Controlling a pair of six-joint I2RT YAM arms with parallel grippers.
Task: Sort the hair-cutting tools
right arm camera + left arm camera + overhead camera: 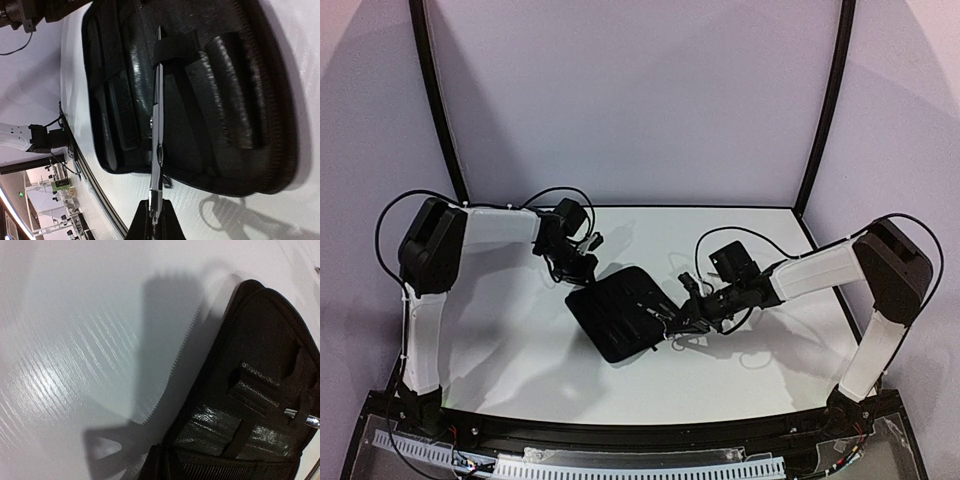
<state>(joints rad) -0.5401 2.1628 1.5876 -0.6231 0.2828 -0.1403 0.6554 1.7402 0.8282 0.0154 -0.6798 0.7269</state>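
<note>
A black zip case (618, 312) lies open mid-table. My right gripper (680, 318) is at its right edge, shut on a pair of silver scissors (157, 125). Their blades run under an elastic strap (170, 50) inside the case (215, 100), and my right gripper (156, 220) pinches the handle end. My left gripper (582, 270) hangs over the case's far left corner. In the left wrist view it (167, 467) is shut on a black comb (220, 472), whose toothed shadow falls on the table beside the case (260, 340). The scissors' tip (300, 416) shows at that view's right.
The white table (520, 330) is bounded by a black frame at the back and sides and a rail along the near edge. Cables loop off both wrists above the case.
</note>
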